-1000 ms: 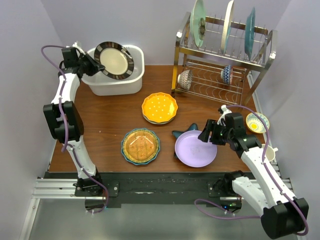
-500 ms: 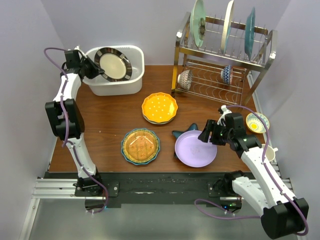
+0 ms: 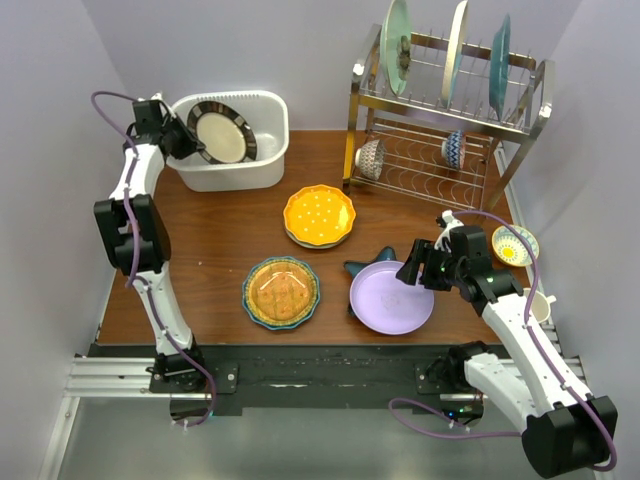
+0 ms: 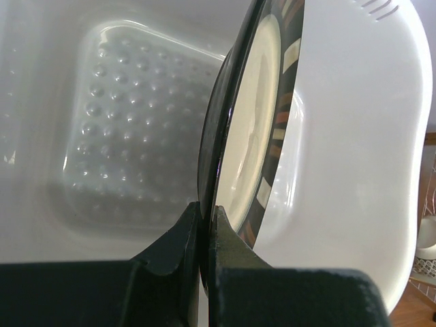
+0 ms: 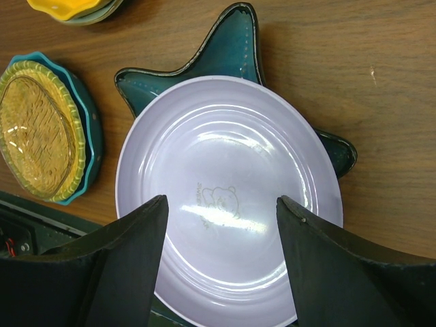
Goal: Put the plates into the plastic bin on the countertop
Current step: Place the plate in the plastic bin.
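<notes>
1. Top external view, upper left of the frame: the left hand [image 3: 186, 144] is clamped on the left rim of the black-rimmed cream round plate [image 3: 222, 133], with the jaws nearly together.
2. That plate is tilted inside the opening of the white rectangular plastic bin [image 3: 232, 178], which stands on the reddish-brown wooden surface [image 3: 215, 235].
3. Left wrist view: the dark fingers [image 4: 178, 235] pinch the plate [image 4: 253, 136] at its lower edge. The bin's dimpled floor [image 4: 116, 122] lies behind it, but whether the plate touches that floor I cannot tell.
4. Lower right of the top view: the right hand [image 3: 415, 268] hangs over the round lavender plate [image 3: 390, 298] with its jaws spread wide and nothing between them.
5. Right wrist view: the right hand [image 5: 221, 204] straddles the lavender plate [image 5: 231, 163], which rests on the blue star-shaped plate [image 5: 235, 48].
6. Centre of the top view: the orange scalloped plate with white dots [image 3: 319, 215] sits apart from the bin. Below it lies the amber plate with a blue-green rim [image 3: 281, 292] – just beside the lavender one.
7. Upper right: a steel wire dish rack [image 3: 450, 110] holds upright plates and small bowls.
</notes>
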Action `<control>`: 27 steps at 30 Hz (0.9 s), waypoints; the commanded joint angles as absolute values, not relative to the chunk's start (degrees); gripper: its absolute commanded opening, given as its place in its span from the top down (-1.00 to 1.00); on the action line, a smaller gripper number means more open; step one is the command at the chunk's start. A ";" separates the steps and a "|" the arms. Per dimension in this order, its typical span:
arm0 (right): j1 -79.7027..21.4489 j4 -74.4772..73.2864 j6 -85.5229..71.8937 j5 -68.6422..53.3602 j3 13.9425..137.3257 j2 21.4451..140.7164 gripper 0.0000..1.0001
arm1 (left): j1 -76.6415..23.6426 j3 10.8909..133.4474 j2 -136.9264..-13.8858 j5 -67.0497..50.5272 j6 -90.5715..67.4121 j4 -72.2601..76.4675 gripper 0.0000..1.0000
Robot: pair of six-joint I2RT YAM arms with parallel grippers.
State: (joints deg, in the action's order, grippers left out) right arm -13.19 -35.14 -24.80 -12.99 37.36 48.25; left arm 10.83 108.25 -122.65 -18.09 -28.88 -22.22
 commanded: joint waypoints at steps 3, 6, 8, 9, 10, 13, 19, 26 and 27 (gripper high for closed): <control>-13.36 -34.63 -24.61 -13.45 38.06 47.81 -0.37 | 9.76 113.82 -122.43 -20.30 -28.65 -14.50 1.00; -13.36 -34.45 -24.52 -13.45 37.97 47.90 -0.37 | 9.32 113.99 -123.13 -20.65 -29.09 -14.59 1.00; -13.27 -34.45 -24.52 -13.45 37.97 47.99 -0.37 | 9.05 114.26 -123.66 -20.74 -29.09 -14.68 1.00; -13.27 -34.45 -24.52 -13.36 37.97 47.90 -0.37 | 8.97 114.34 -123.92 -20.74 -29.09 -14.85 1.00; -13.36 -34.45 -24.61 -13.19 37.88 47.90 -0.37 | 8.96 114.26 -124.10 -20.74 -29.09 -14.94 1.00; -13.36 -34.37 -24.61 -12.83 37.88 47.46 -0.37 | 8.70 114.26 -124.45 -20.39 -29.09 -15.12 0.99; -13.36 -34.01 -24.52 -13.10 37.71 47.81 -0.38 | 8.61 114.26 -125.68 -20.57 -29.97 -15.91 0.73; -13.27 -33.84 -24.34 -13.27 37.71 47.99 -0.38 | 8.44 113.64 -126.48 -20.74 -30.06 -16.35 0.49; -13.36 -33.84 -24.35 -13.27 37.62 47.99 -0.38 | 8.44 113.47 -126.56 -20.66 -29.97 -16.43 0.48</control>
